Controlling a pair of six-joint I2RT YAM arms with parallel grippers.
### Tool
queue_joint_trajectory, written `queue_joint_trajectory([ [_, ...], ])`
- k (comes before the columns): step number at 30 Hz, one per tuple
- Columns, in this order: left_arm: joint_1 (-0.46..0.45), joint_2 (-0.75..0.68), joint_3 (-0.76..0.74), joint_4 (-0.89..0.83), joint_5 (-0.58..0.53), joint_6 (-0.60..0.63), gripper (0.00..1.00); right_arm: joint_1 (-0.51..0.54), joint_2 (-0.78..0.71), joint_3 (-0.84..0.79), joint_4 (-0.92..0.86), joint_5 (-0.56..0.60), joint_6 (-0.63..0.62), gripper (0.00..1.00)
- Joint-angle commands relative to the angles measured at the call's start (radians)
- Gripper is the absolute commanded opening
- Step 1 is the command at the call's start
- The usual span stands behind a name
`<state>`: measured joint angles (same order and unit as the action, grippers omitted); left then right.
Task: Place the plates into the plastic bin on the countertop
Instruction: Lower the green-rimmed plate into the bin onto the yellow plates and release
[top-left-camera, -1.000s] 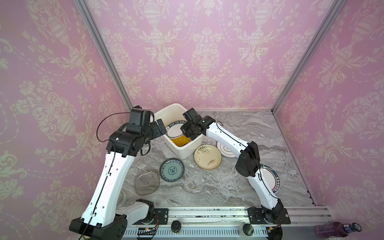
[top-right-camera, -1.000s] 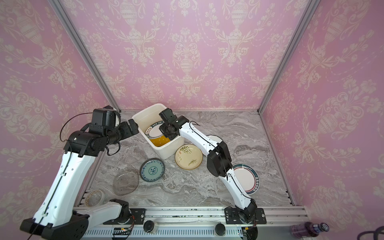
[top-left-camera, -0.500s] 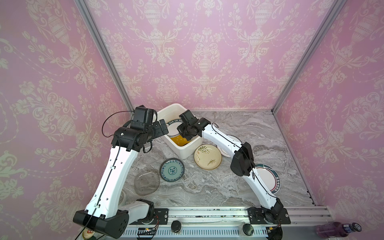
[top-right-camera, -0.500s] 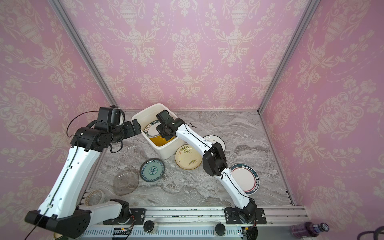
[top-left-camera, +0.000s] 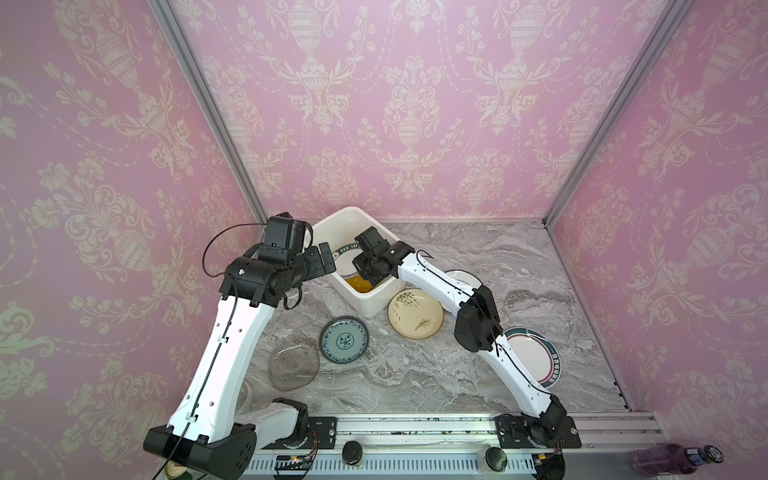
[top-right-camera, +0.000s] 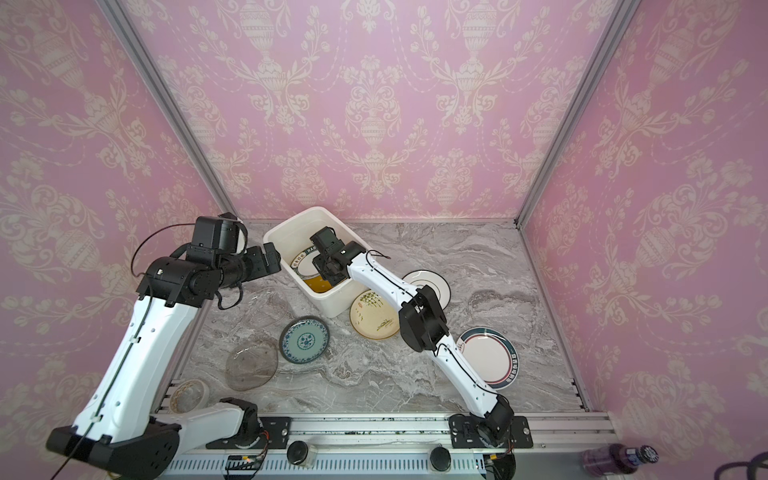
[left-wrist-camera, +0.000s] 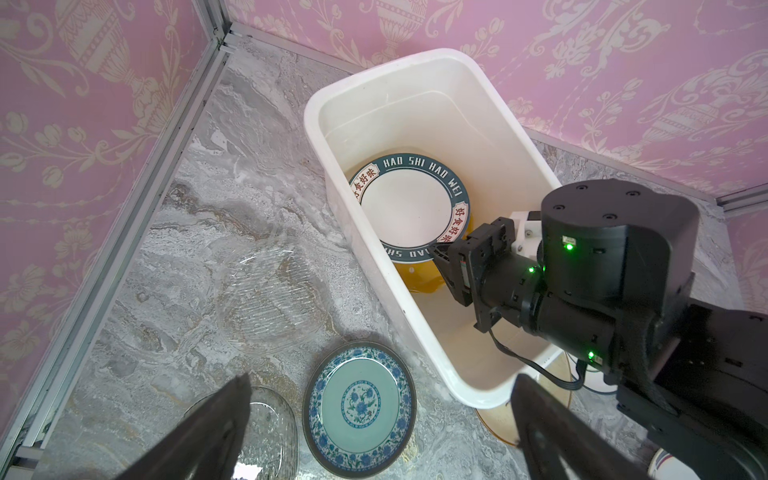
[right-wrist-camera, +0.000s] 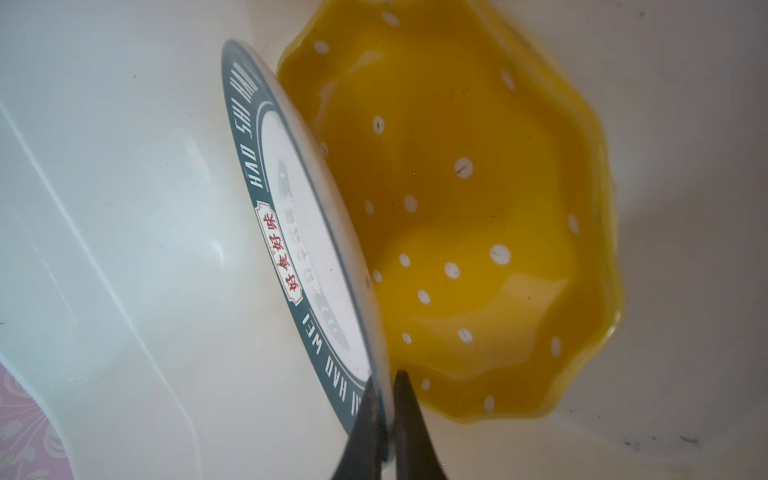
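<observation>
Top views, right claw: the right claw reaches down inside the plastic bin. It is pinched onto the rim of the dark-rimmed plate, which extends from its tips toward the bin's far wall.
Top views, left claw: the left claw hangs spread wide and empty just outside the bin's rim, across from the right claw.
Top views, waiting: in front of the bin, on the countertop, lie the sprig plate, the teal plate and the glass plate (others too).
Left wrist: the teal plate lies ahead of the left claw's spread fingers. Beyond it, the held plate leans tilted over the yellow dotted plate.
Right wrist: the jaws nip the plate's rim edge-on. The yellow dotted plate lies flat just beside the tips, with the bin wall on the other side.
Doing it well: probably best to lower the free edge until the plate rests on the yellow one, and only then let go. Releasing it this steep risks a slide or clatter.
</observation>
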<state>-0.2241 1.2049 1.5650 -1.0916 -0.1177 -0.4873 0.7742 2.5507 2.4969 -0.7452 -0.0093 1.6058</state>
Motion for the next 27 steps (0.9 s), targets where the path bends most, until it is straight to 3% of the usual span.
queue_joint_trajectory([
  [1, 0.012, -0.026, -0.016, -0.034, 0.010, 0.019, 0.99, 0.000, 0.028, 0.045, -0.003, 0.033, 0.015, 0.04],
  [17, 0.020, -0.048, -0.011, -0.050, -0.007, 0.021, 0.99, 0.000, 0.034, 0.037, -0.025, 0.013, 0.062, 0.53],
  [27, 0.025, -0.054, -0.001, -0.061, -0.022, 0.026, 0.99, -0.007, 0.030, 0.031, -0.001, 0.018, 0.061, 0.62],
])
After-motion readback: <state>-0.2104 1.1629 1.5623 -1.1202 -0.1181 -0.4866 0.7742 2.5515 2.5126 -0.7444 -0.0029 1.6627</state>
